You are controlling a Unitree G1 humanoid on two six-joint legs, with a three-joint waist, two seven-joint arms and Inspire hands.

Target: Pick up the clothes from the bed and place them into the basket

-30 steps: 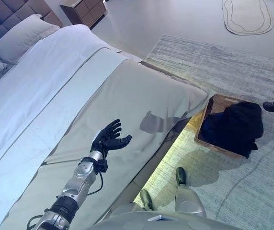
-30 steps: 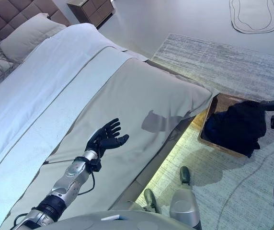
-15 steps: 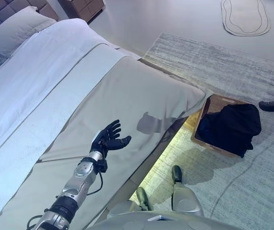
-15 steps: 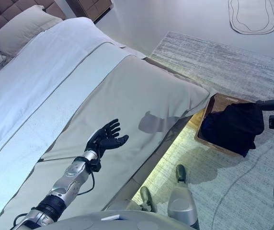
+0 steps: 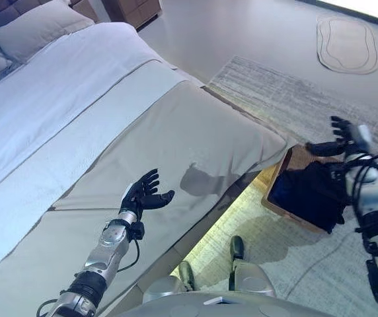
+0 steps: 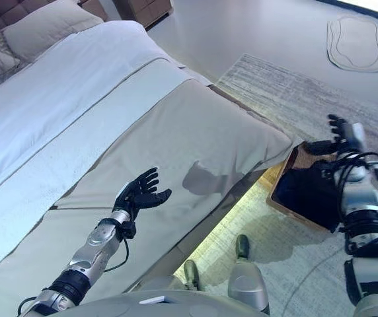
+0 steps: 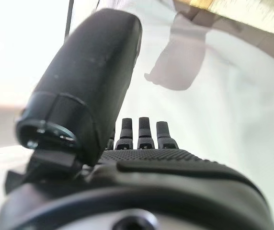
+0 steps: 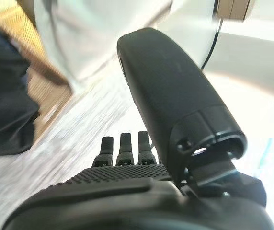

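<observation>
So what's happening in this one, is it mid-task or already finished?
It looks finished, or close to it. The dark clothes lie in the wooden basket on the rug beside the bed, and no clothes show on the visible part of the bed. The right hand hovers open above the basket, holding nothing. The left hand is open over the bed cover, also empty.

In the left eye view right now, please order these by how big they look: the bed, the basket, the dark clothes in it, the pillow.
1. Bed, by far the largest.
2. Dark clothes.
3. Pillow, cut by the view's edge and farther from the camera, so its place against the clothes is unsure.
4. Basket: only its rim shows around the clothes.
</observation>
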